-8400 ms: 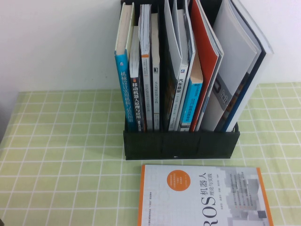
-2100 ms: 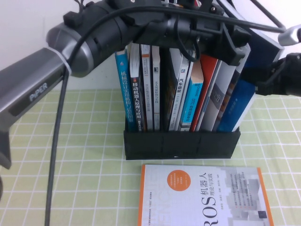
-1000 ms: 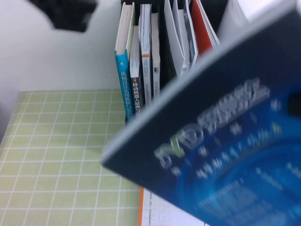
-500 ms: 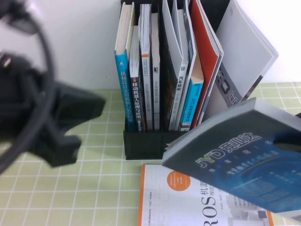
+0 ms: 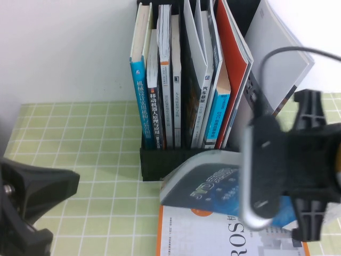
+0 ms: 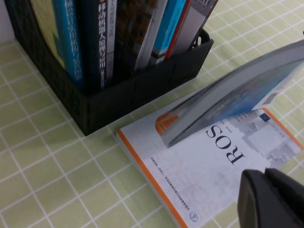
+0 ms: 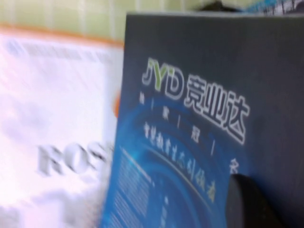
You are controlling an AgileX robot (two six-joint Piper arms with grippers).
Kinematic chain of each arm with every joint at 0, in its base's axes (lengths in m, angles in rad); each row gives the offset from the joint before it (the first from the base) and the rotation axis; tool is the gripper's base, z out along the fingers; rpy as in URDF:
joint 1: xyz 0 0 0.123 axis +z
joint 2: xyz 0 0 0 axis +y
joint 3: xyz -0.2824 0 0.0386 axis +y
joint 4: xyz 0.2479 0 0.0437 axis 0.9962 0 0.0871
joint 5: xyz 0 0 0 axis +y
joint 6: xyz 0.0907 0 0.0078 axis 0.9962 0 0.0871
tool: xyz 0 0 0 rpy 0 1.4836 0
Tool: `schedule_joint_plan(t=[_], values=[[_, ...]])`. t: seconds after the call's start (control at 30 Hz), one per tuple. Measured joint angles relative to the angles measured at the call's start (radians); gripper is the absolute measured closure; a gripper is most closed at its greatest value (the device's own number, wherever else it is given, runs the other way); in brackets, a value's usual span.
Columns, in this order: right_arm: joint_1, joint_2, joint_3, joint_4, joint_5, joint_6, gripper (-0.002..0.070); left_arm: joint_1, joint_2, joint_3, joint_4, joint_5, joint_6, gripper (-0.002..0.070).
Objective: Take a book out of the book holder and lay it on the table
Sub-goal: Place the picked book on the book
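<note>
— Whereabouts, starting big?

— Green-checked table [image 5: 80,138]; black slatted book holder [image 5: 176,162] at the back, packed with upright volumes; white orange-edged ROS book [image 6: 199,171] flat just in front. Above that, the book [image 6: 237,90] — clear of the holder, in the air, tilted, near corner dipping low over the ROS cover. Not yet laid down.

— Handling?

— Probably light, thin and floppy: soft covers, pages sagging at the free edge. Glossy too, so likely slippery. Best pinched by an edge, close to the spine, where stiffest. Worth lowering gently, or may slide on the ROS cover.

— Looks?

— Dark blue front uppermost, "JYD" in green and white characters over a brighter blue swirl. Grey page edges. Back cover facing down, out of sight.

— Grippers?

— Right gripper [image 7: 247,206] at the book's far edge, one dark finger pressed onto the blue cover — clamped on it, judging by the lift. Left gripper [image 6: 273,202] high over the table's near left, well apart from the book; fingers impossible to read.
</note>
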Motion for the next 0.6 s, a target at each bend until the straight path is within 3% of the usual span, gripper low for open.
schedule_joint_plan(t=[0.17, 0.27, 0.43, 0.6], values=[[0.135, 0.131, 0.000, -0.409, 0.129, 0.291, 0.0545, 0.000, -0.011, 0.007, 0.015, 0.010, -0.002, 0.0678], [0.164, 0.185, 0.000, -0.496, 0.152, 0.396, 0.0545, 0.000, -0.011, 0.007, 0.027, 0.010, -0.002, 0.0678], [0.234, 0.254, -0.002, -0.465, 0.130, 0.480, 0.0545, 0.000, -0.011, 0.007, 0.035, 0.010, -0.002, 0.0678], [0.275, 0.358, -0.004, -0.270, 0.093, 0.456, 0.0545, 0.000, -0.011, 0.007, 0.055, 0.010, -0.002, 0.0678]])
